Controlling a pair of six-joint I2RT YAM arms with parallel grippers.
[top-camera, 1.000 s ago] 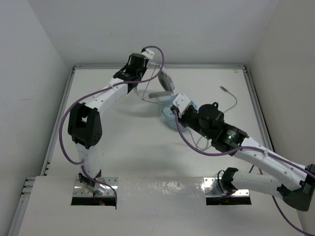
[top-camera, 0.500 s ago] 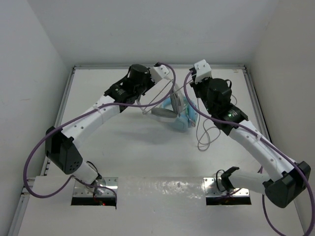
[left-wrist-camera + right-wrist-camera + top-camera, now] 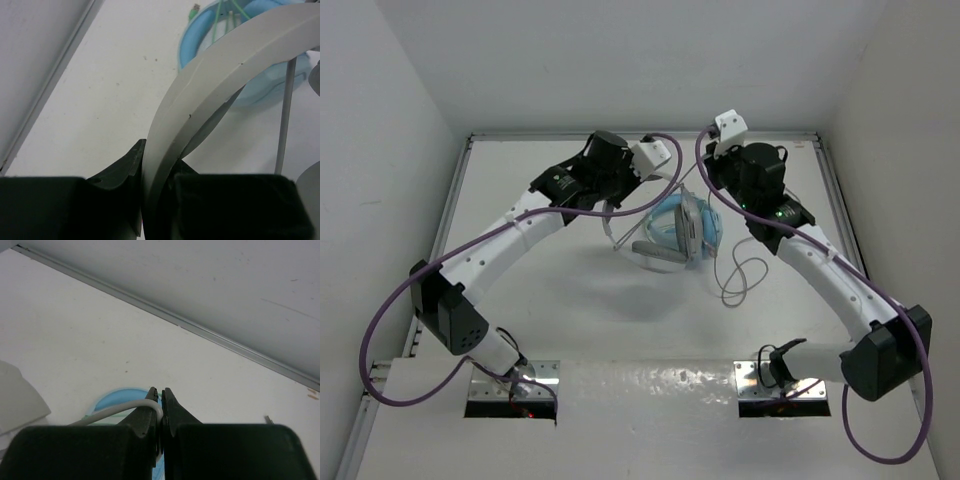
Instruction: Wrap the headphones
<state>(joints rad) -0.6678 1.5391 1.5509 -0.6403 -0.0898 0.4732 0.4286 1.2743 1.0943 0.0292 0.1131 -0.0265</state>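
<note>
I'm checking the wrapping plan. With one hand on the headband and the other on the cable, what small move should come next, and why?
Probably the right hand should swing the cable around the headphones for a turn while the left hand holds them steady. The left hand is shut on the white headband, the right pinches the thin cable, and its slack is unwound.

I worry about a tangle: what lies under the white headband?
Light blue headphones lie on the table below the white headband. The headband covers their middle, so that part cannot be seen.
</note>
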